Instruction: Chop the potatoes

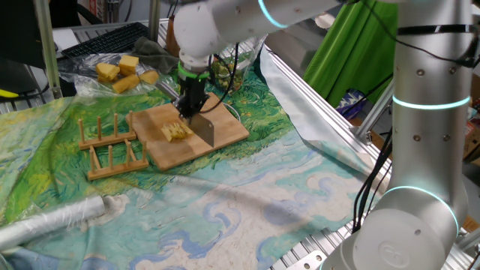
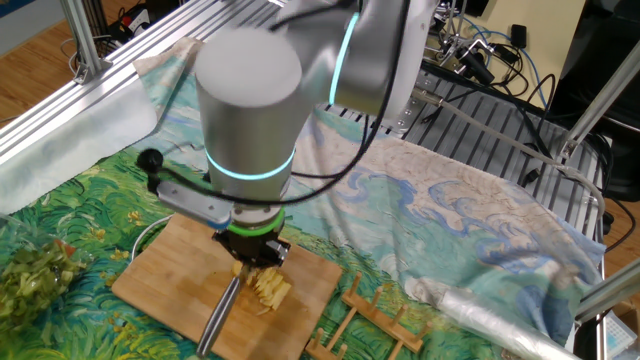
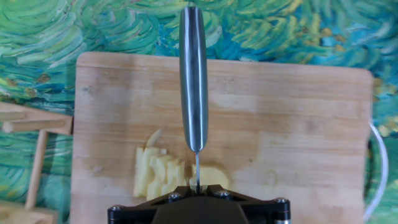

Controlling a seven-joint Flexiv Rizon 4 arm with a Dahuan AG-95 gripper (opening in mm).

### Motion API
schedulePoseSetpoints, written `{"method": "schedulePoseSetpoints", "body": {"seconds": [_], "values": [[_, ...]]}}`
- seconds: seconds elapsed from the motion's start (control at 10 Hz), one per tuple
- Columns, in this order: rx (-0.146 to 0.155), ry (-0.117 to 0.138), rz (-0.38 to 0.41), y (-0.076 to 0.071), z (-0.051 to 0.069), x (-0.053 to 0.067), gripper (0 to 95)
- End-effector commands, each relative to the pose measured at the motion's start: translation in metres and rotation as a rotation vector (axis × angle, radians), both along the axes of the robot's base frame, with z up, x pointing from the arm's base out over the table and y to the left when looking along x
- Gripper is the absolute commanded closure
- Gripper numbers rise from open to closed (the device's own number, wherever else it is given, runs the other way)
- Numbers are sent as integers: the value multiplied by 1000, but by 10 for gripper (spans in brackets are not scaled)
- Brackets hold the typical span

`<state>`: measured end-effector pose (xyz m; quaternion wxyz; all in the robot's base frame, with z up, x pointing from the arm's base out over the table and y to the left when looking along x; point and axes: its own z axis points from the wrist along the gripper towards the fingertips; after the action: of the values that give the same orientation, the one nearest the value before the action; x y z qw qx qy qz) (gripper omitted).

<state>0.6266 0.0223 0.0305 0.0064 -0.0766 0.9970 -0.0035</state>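
The potatoes lie as a cluster of thin pale-yellow slices near the middle of the wooden board. My gripper hangs right over them, shut on a knife whose blade is held edge-down above the board. In the hand view the knife's steel handle runs straight away from the gripper. Its thin blade is held over the potatoes, with slices to its left and a small uncut piece to its right. From the other side, the gripper covers part of the potatoes on the board.
A wooden rack lies just left of the board. Larger yellow chunks sit at the back left on plastic. A foil roll lies at the front left. Green peelings are heaped beside the board. Aluminium rails border the cloth.
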Motion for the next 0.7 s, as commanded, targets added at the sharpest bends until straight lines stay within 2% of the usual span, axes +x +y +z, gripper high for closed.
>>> {"method": "schedulePoseSetpoints", "body": {"seconds": [0.1,0.4,0.5,0.7], "values": [[15,-13,-14,2,-15,-2,950],[2,5,-24,0,0,-4,950],[2,17,-28,-1,8,-4,950],[8,27,-42,0,16,-4,950]]}}
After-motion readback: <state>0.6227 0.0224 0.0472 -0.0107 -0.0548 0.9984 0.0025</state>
